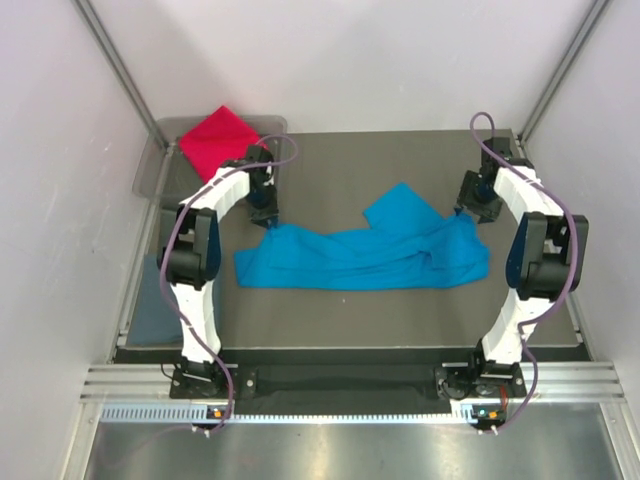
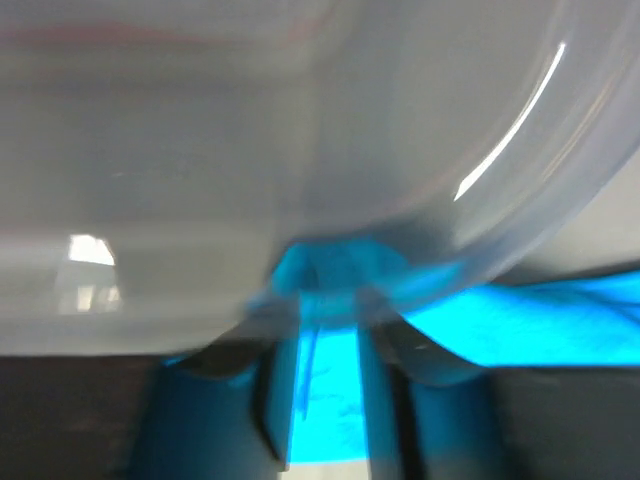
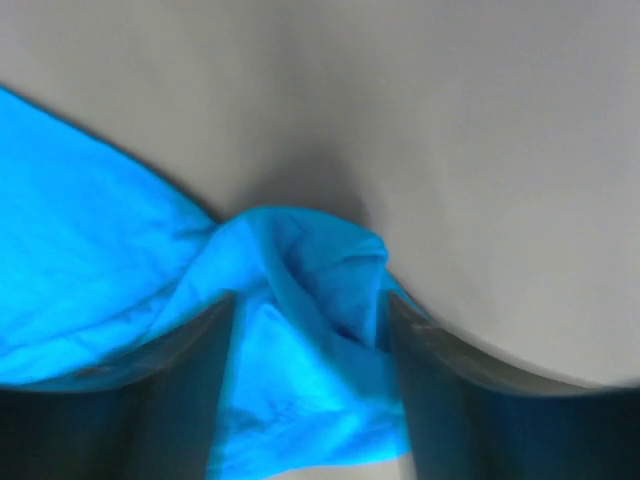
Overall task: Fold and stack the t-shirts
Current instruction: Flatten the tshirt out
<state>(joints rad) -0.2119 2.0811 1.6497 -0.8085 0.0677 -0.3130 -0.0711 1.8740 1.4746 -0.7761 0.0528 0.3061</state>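
A bright turquoise t-shirt (image 1: 360,255) lies stretched in a rumpled band across the middle of the dark table. My left gripper (image 1: 266,216) is at its upper left corner and my right gripper (image 1: 466,212) at its upper right corner. In the left wrist view, the left gripper (image 2: 325,310) has its jaws apart, with turquoise cloth (image 2: 325,400) between them. In the right wrist view, the right gripper (image 3: 310,310) also stands open, around a loose bunch of the same cloth (image 3: 300,300). A crimson t-shirt (image 1: 220,140) lies folded in the tray. A slate grey-blue t-shirt (image 1: 150,300) lies at the table's left edge.
The clear grey plastic tray (image 1: 150,175) sits at the back left, close behind my left gripper; its wall (image 2: 300,150) fills the top of the left wrist view. White walls with metal posts enclose the table on three sides.
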